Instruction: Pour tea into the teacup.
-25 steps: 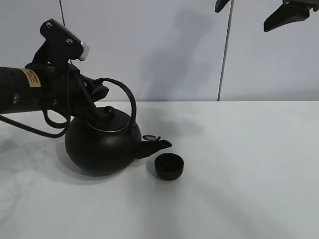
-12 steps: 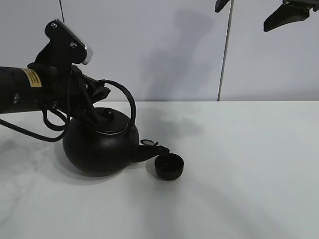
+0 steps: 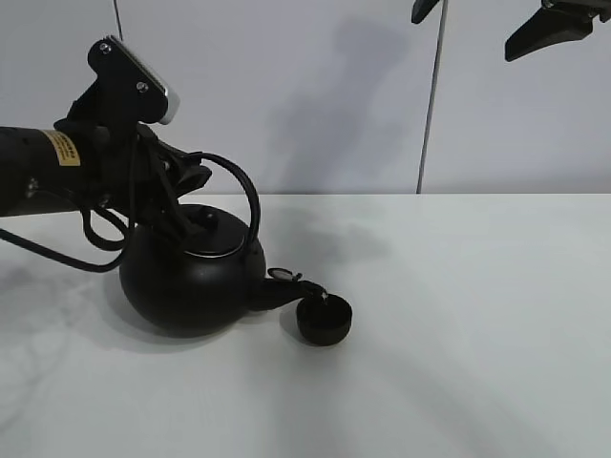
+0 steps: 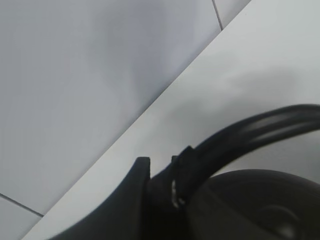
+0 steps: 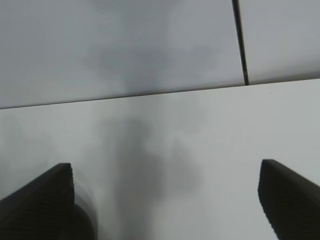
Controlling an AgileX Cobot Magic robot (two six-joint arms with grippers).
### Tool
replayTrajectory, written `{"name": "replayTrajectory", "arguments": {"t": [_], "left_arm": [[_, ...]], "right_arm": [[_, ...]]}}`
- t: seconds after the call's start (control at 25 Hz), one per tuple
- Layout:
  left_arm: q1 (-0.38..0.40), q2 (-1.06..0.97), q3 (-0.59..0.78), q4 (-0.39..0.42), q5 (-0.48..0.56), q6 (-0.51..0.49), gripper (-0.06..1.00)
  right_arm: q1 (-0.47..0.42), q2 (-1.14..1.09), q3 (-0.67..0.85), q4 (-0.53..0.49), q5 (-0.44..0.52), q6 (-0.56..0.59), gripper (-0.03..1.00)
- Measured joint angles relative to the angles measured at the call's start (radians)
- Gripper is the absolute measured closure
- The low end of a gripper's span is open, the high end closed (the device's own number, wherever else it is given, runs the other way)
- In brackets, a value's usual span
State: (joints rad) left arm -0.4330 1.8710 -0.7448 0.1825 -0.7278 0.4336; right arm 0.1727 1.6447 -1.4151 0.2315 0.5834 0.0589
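A big round black kettle (image 3: 191, 281) with an arched handle (image 3: 239, 186) is tilted, spout (image 3: 291, 288) down over the tiny black teacup (image 3: 323, 321) on the white table. The spout tip is at the cup's far rim. My left gripper (image 3: 181, 176) is shut on the kettle's handle; the left wrist view shows the handle (image 4: 250, 132) between the fingers (image 4: 132, 182) above the kettle's body (image 4: 260, 205). My right gripper (image 3: 477, 24) is open and empty, high at the top right, its fingertips (image 5: 45, 197) wide apart above the bare table.
The white table (image 3: 458, 315) meets a pale wall at the back, with a dark vertical seam (image 3: 431, 95). My left arm and its cable (image 3: 67, 243) hang over the table's left side.
The kettle has tipped a little further and its spout has dropped from just above and behind the cup to the cup's rim. The right gripper has not moved.
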Motion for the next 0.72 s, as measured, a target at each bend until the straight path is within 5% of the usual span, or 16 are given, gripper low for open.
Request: {"name": "replayTrajectory", "arguments": {"t": [0.72], "left_arm": [[0.000, 0.000, -0.022, 0.001, 0.034, 0.024, 0.85]], "right_arm": [[0.000, 0.000, 0.000, 0.000, 0.000, 0.000, 0.27]]}}
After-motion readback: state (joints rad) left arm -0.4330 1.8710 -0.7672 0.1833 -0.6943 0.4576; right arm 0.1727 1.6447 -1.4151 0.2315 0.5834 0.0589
